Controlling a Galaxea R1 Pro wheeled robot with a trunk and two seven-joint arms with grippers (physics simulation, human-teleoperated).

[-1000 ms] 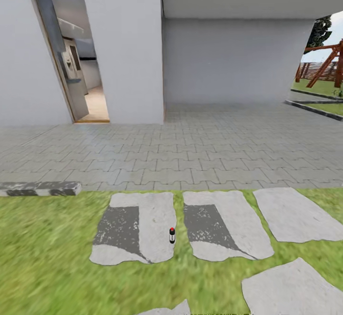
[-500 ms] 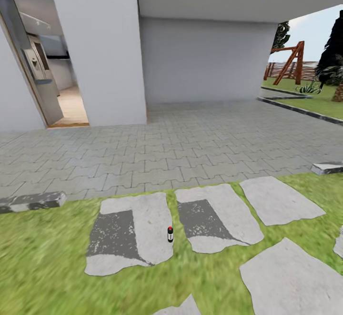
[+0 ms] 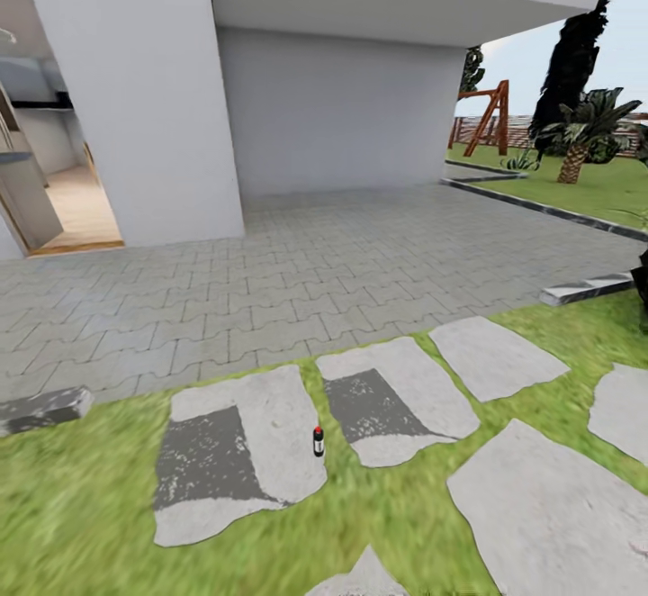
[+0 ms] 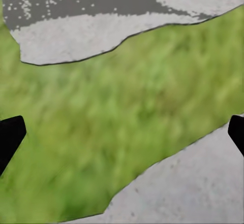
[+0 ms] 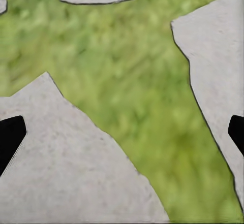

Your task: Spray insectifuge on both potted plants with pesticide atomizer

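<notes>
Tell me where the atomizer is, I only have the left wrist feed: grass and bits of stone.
Observer: In the head view the pesticide atomizer stands upright at the right edge of a stepping stone, beside the grass strip.
Operator: Say whether anything is in the right gripper.
Observer: The right gripper is open and empty, fingertips wide apart over grass and stone.
Operator: Report what lies past the stones.
Observer: A grey paved patio, then the white house wall with an open doorway at left.
Operator: Name any plants in sight.
Observer: A palm far off to the right, on the lawn.
</notes>
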